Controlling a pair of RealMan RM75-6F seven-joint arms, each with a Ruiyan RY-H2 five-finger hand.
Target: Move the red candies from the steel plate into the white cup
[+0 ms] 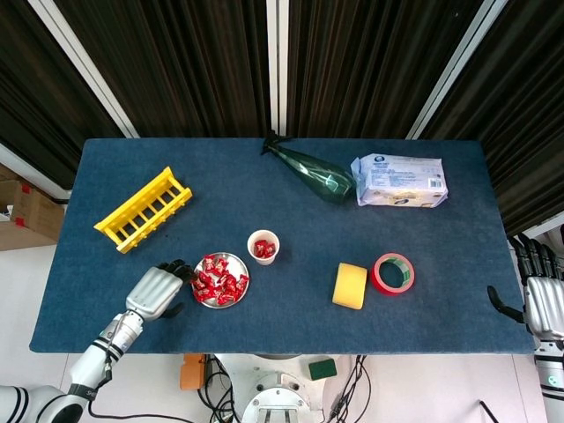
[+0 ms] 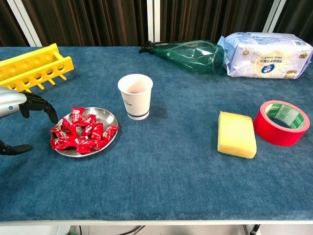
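Fingers of the left hand are spreading apart with nothing between them, dark tips hovering just beside the left rim of the round steel plate, thumb lying low near the blue cloth-covered table. Wrapped red candies are sitting heaped on that plate, while a few more are already showing inside the white paper cup, which is standing upright just to the plate's right and a little behind it.

Judging from this, the hand is lining up for another pick. A clean pinch probably calls for settling on one wrapper at the near left edge of the heap, closing thumb against a finger on its twisted end, not raking into the pile, since the shallow plate looks light and may slide or tip. Lifting straight up before crossing toward the cup should keep neighbours from dragging off.

Right hand is hanging off the table's right edge, fingers extended and gripping nothing.
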